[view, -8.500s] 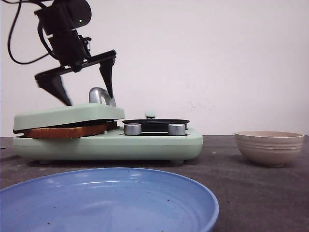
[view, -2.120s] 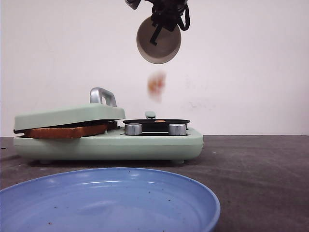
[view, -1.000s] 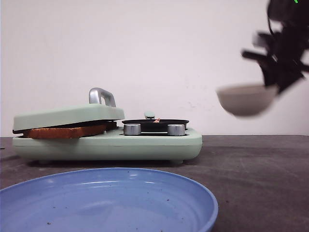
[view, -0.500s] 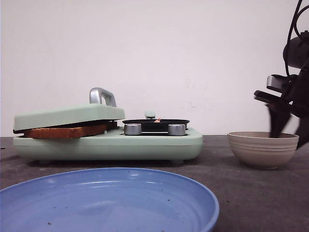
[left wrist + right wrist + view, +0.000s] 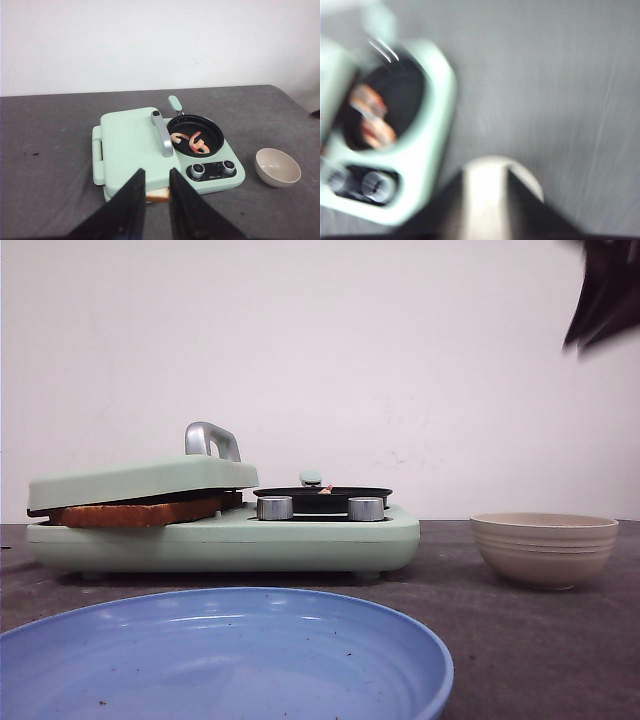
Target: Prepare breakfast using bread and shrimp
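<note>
**Shrimp in the pan, bread under the lid**

Front view: the mint-green breakfast maker [image 5: 225, 535] sits on the dark table [image 5: 520, 640], lid down on the bread [image 5: 135, 511], whose brown crust pokes out the side. A tiny pink bit of shrimp [image 5: 324, 488] peeks over the rim of the black pan [image 5: 322, 494]. The beige bowl [image 5: 544, 548] stands well apart, off to the right, with a blue plate [image 5: 225, 655] up close. The right gripper [image 5: 606, 300] is just a dark blur high above the bowl, touching nothing.

Left wrist view: the left gripper [image 5: 157, 205] has its jaws slightly apart, holding nothing. A corner of bread [image 5: 159, 195] shows right between the fingertips, and the shrimp [image 5: 192, 141] lie curled in the pan [image 5: 195, 135] well beyond them.

Right wrist view: very smeary. The bowl [image 5: 492, 192] shows between the dark fingers [image 5: 520, 202], which stand apart; the shrimp [image 5: 370, 117] are off to one side in the pan.
</note>
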Robot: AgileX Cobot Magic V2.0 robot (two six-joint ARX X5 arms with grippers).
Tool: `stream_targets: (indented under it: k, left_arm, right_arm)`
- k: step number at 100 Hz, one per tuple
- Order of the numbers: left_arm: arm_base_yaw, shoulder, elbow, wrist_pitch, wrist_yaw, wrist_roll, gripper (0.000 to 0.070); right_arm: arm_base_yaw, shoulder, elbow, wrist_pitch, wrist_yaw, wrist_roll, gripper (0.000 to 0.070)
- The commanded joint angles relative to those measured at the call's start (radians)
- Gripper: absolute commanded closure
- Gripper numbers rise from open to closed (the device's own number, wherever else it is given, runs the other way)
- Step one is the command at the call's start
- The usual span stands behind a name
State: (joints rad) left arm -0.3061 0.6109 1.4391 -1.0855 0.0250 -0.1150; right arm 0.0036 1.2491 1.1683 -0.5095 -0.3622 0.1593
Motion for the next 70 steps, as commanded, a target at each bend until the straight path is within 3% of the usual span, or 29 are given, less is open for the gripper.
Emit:
stream_targets:
  k: [1, 11, 28, 46, 58, 70]
  left_arm:
    - [-0.004, 0.004, 0.005, 0.034, 0.0, 0.002, 0.07]
    - [-0.004, 0.004, -0.027, 0.088, 0.0, 0.001, 0.07]
    - [-0.004, 0.004, -0.084, 0.136, 0.001, -0.01, 0.07]
    - [-0.004, 0.004, -0.144, 0.133, 0.002, -0.029, 0.07]
    - [-0.004, 0.004, -0.179, 0.138, 0.001, -0.029, 0.07]
    - [-0.004, 0.006, -0.201, 0.14, 0.001, -0.034, 0.07]
  right_arm:
    - [0.029, -0.08, 0.0, 0.007, 0.063, -0.057, 0.07]
    - [0.061, -0.236, -0.101, 0.105, 0.118, -0.076, 0.07]
    - [0.066, -0.539, -0.406, 0.275, 0.144, -0.087, 0.07]
    - [0.066, -0.841, -0.642, 0.251, 0.153, -0.07, 0.07]
    - [0.066, -0.957, -0.674, 0.196, 0.164, -0.027, 0.07]
    - [0.066, -0.997, -0.671, 0.196, 0.236, -0.02, 0.07]
